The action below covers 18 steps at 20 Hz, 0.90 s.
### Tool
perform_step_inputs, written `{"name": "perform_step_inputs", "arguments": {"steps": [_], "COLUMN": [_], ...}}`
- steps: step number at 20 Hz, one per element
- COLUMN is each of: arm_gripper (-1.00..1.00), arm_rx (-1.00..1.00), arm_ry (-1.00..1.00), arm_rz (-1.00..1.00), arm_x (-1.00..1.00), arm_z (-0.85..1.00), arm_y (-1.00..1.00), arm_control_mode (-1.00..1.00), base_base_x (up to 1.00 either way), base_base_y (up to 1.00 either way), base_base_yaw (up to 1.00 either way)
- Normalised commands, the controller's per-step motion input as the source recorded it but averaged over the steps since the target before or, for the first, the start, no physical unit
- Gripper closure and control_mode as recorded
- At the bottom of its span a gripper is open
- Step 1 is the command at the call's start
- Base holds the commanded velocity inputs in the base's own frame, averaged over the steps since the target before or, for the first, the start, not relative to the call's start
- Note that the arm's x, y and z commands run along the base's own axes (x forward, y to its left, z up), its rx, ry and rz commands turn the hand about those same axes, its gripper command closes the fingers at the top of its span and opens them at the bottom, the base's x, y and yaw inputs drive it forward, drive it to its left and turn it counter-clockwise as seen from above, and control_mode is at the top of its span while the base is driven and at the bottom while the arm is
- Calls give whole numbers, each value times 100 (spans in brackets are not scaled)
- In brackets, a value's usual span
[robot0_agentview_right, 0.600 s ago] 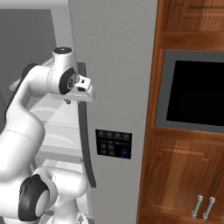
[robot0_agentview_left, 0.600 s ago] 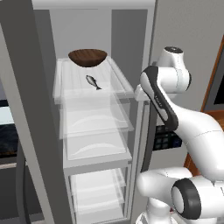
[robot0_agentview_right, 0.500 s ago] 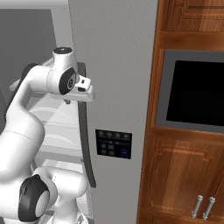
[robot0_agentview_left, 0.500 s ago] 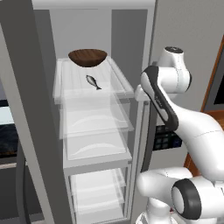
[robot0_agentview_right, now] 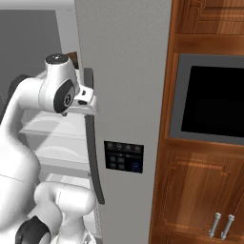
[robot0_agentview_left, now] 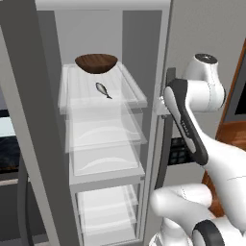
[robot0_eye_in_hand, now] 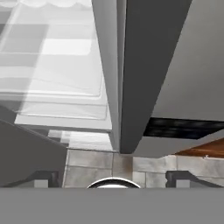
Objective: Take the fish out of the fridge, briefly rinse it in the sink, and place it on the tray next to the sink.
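The tiny dark grey fish with a pointed tail (robot0_agentview_left: 103,90) lies on the top clear glassy shelf (robot0_agentview_left: 129,86) of the tall grey fridge (robot0_agentview_left: 29,120), whose compartment stands open. It sits well to the left of the claw and a little above it, deeper inside the cabinet. Just behind the fish, farther still from the claw, stands the dark brown wooden bowl (robot0_agentview_left: 96,63), apart from the fish.

The claw (robot0_eye_in_hand: 113,177) hangs at the right edge of the open compartment, close to the dark vertical door handle (robot0_agentview_right: 93,157). In the hand view its two dark finger tips (robot0_eye_in_hand: 43,178) stand wide apart with nothing between them, so the claw is spread and holds nothing; past it lie the edge of the grey fridge door (robot0_eye_in_hand: 140,74) and pale tiled floor (robot0_eye_in_hand: 94,164).

Below the fish, further clear shelves and translucent drawers (robot0_agentview_left: 103,211) stack downward, lower than the claw and to its left.

On the closed grey door panel, below the claw and to its right, is a small dark control panel (robot0_agentview_right: 123,156) with tiny buttons; any writing on it is too small to read. Further right are brown wooden cabinets (robot0_agentview_right: 195,190) with metal handles and a black built-in oven window (robot0_agentview_right: 214,101).
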Motion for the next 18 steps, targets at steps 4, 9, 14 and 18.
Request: {"name": "perform_step_inputs", "arguments": {"steps": [4, 9, 14, 18], "arm_gripper": [-100, -100, -100, -100], "arm_rx": [0, 0, 0, 0], "arm_ry": [-45, -43, -33, -24], "arm_rz": [0, 0, 0, 0], "arm_x": [-98, -66, -11, 12], "arm_z": [2, 31, 50, 70], "arm_y": [17, 47, 88, 100], "arm_control_mode": [-100, -100, -100, -100], "base_base_x": [0, 0, 0, 0], "base_base_y": [0, 0, 0, 0], "base_base_yaw": [0, 0, 0, 0]}}
